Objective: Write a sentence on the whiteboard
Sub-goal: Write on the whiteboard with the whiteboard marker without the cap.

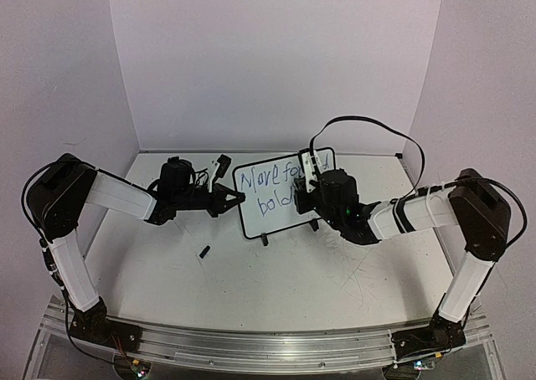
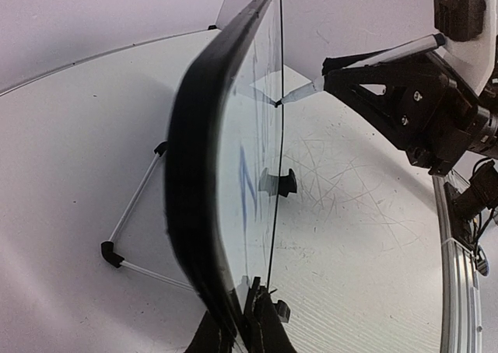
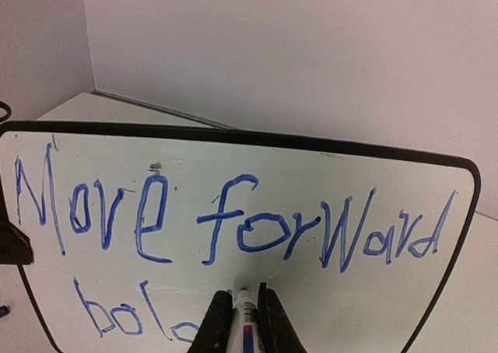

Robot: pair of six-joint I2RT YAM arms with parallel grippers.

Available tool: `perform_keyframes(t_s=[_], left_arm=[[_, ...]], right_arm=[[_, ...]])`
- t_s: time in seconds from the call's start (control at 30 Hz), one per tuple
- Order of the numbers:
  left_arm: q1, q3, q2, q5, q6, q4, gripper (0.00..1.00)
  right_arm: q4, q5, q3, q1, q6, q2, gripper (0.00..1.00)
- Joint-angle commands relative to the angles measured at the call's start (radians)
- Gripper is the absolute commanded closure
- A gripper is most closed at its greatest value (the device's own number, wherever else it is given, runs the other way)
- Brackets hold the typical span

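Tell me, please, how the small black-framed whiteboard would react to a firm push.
Probably stiff: the small black-framed whiteboard looks flat and rigid. Likely light and tippy, resting on a thin wire stand and small feet. The left pincer clamping its edge should steady it.

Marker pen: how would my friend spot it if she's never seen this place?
Find the white table, then the little black-framed whiteboard standing in its middle. The marker is pinched in the right claw, with its tip on the board just under the blue writing. It's the only thin white stick there, squeezed between two chunky black fingers.
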Motion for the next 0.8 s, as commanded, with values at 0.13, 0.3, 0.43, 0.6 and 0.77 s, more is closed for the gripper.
perform_keyframes(t_s=[0.13, 0.3, 0.43, 0.6, 0.77], left_arm=[[0.015, 0.014, 0.025, -0.137, 0.102, -0.082, 1.00], [0.014, 0.017, 0.030, -0.134, 0.100, -0.083, 1.00], [0.013, 0.016, 0.031, -0.136, 0.102, -0.083, 1.00], [0.013, 0.017, 0.033, -0.137, 0.100, -0.084, 1.00], [0.013, 0.017, 0.031, -0.137, 0.100, -0.084, 1.00]], right_arm=[[0.000, 0.002, -0.070, 0.001, 0.066, 0.004, 1.00], [0.000, 0.005, -0.097, 0.003, 0.091, 0.010, 1.00], [-0.001, 0.034, -0.104, 0.002, 0.080, -0.016, 1.00], [-0.002, 0.022, -0.109, 0.003, 0.058, -0.110, 1.00], [0.007, -0.013, -0.109, -0.001, 0.068, -0.130, 1.00]])
